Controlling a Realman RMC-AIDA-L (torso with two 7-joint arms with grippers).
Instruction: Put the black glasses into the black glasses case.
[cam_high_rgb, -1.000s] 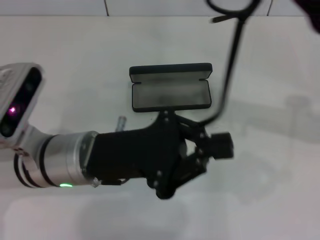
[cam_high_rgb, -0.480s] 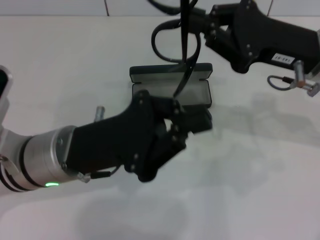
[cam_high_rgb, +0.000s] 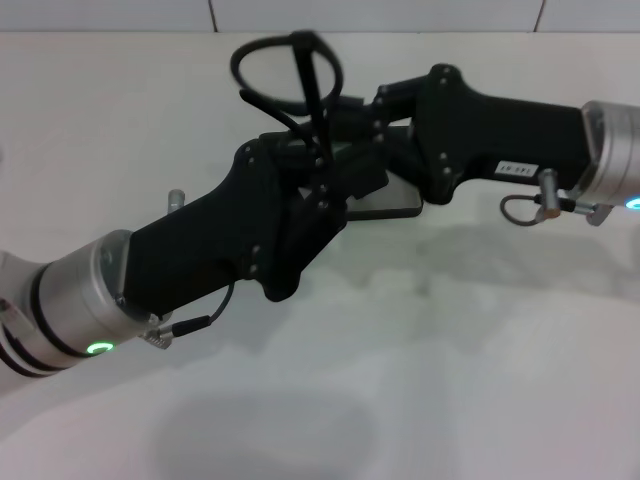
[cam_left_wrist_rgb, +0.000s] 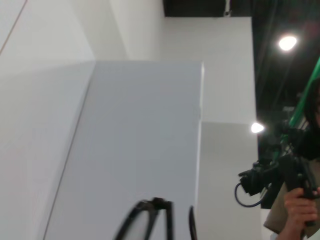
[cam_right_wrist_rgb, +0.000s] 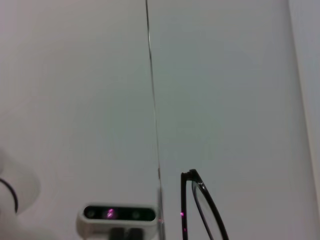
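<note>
Both arms met over the middle of the white desk (cam_high_rgb: 480, 380). My right claw (cam_high_rgb: 350, 110) held the black glasses (cam_high_rgb: 290, 75) up in the air, pinched by the frame, right above the black glasses case (cam_high_rgb: 400, 205). My left claw (cam_high_rgb: 335, 185) crowded in beside them; I couldn't tell its spread. The case lay mostly hidden beneath both.

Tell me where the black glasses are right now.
In the head view the black glasses are held up at upper centre, above the black glasses case, where both grippers meet.
</note>
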